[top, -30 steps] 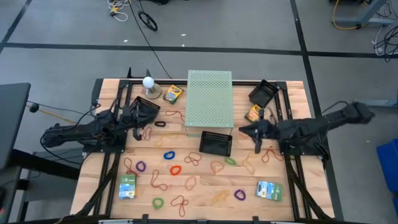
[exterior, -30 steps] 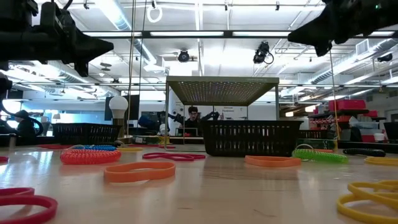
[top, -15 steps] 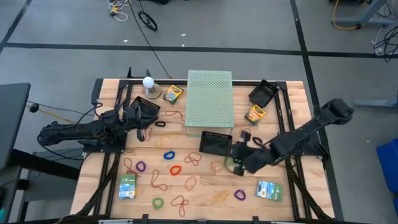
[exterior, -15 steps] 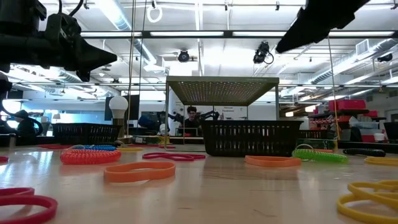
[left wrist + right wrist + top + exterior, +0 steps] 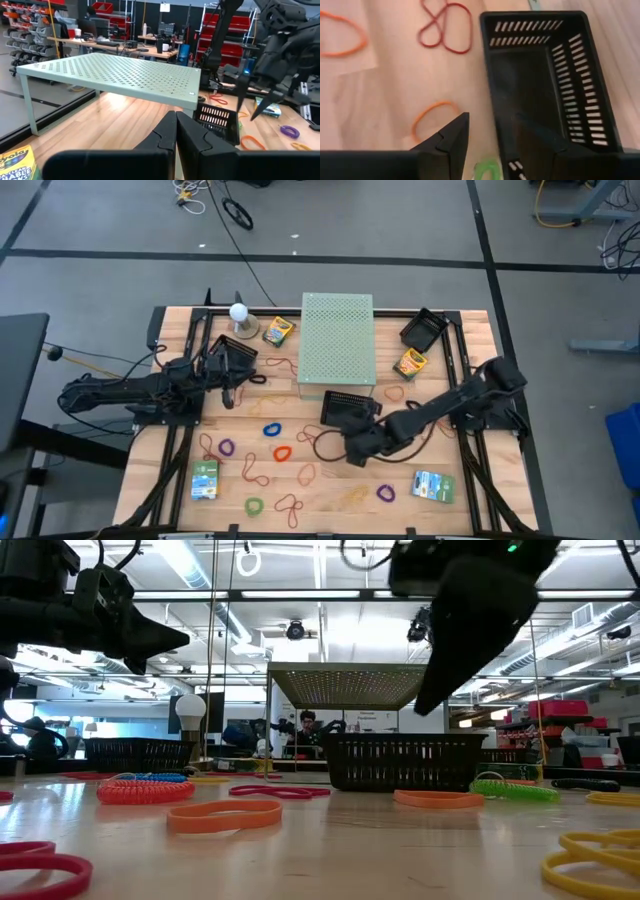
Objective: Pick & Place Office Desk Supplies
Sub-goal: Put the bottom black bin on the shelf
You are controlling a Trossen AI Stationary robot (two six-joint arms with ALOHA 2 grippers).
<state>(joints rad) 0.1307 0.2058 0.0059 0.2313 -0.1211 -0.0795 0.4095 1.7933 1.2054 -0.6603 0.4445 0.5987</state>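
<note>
Rubber bands lie scattered over the wooden table: an orange one (image 5: 282,452), a blue one (image 5: 271,428), a red one (image 5: 310,435), a green one (image 5: 254,506). Crayon boxes lie at the back (image 5: 277,331) (image 5: 409,363). Flat packets lie near the front (image 5: 205,479) (image 5: 432,486). My right gripper (image 5: 350,446) (image 5: 497,145) hangs open above the table at the near side of a small black basket (image 5: 347,410) (image 5: 545,75). An orange band (image 5: 432,117) and a green band (image 5: 487,167) lie under it. My left gripper (image 5: 240,383) (image 5: 176,127) is shut and holds nothing, raised at the left.
A pale green perforated shelf (image 5: 337,338) stands at the middle back, with the small basket in front of it. A black tray (image 5: 424,330) sits at the back right and another black basket (image 5: 232,360) at the left. A white ball on a base (image 5: 239,315) stands at the back left.
My right gripper has swung from the table's right side toward the left and the near edge. It has come down beside the small black basket. No object has moved.
</note>
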